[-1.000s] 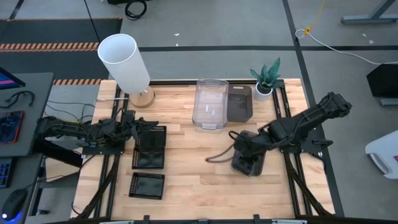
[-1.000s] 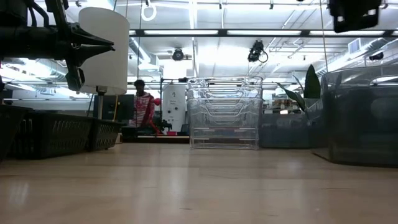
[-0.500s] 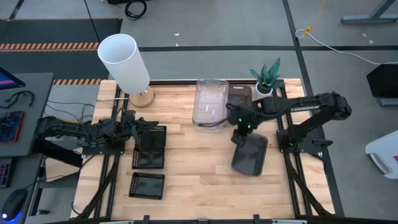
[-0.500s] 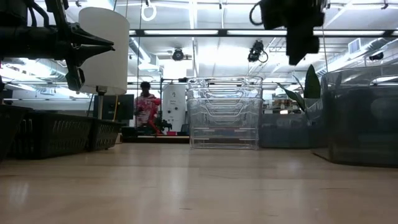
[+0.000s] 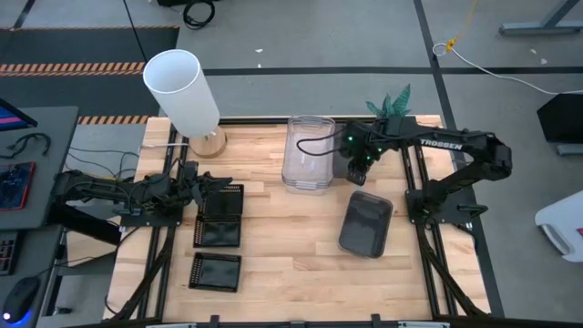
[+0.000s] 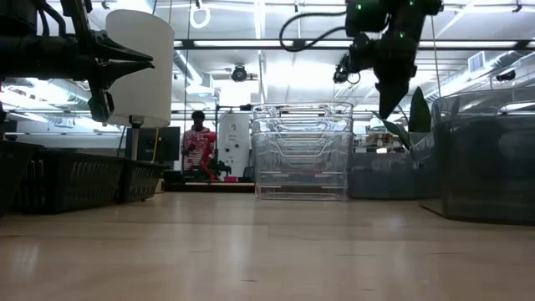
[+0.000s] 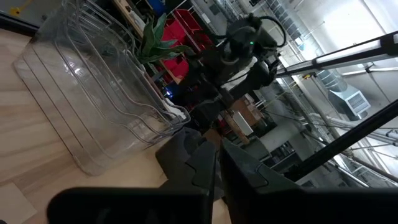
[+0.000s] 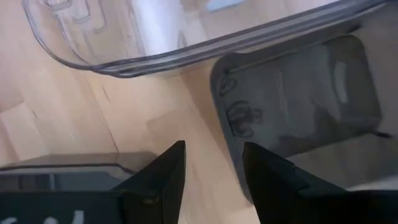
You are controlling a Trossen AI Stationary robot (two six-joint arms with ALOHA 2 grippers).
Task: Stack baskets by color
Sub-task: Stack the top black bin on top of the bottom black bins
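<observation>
Two smoky dark grey baskets show. One (image 5: 366,226) rests flat on the table at the right. The other (image 5: 341,155) stands by the far edge beside the stack of clear baskets (image 5: 307,153). My right gripper (image 5: 358,175) hangs open above that far grey basket (image 8: 298,106), pointing steeply down, with nothing between its fingers. Three black grid baskets (image 5: 219,235) lie in a row at the left. My left gripper (image 5: 202,182) waits shut above their far end, held level and off the table (image 6: 142,58).
A white cylindrical lamp (image 5: 182,91) stands at the far left corner and a small potted plant (image 5: 390,114) at the far right. Bare wood lies in the middle and along the near edge (image 5: 291,273). A person (image 6: 196,142) shows in the room beyond.
My right gripper has swung from over the near dark grey basket toward the table's far edge, rolling its wrist as it went, and now hangs over the far grey basket by the clear stack. The near grey basket stays on the table.
</observation>
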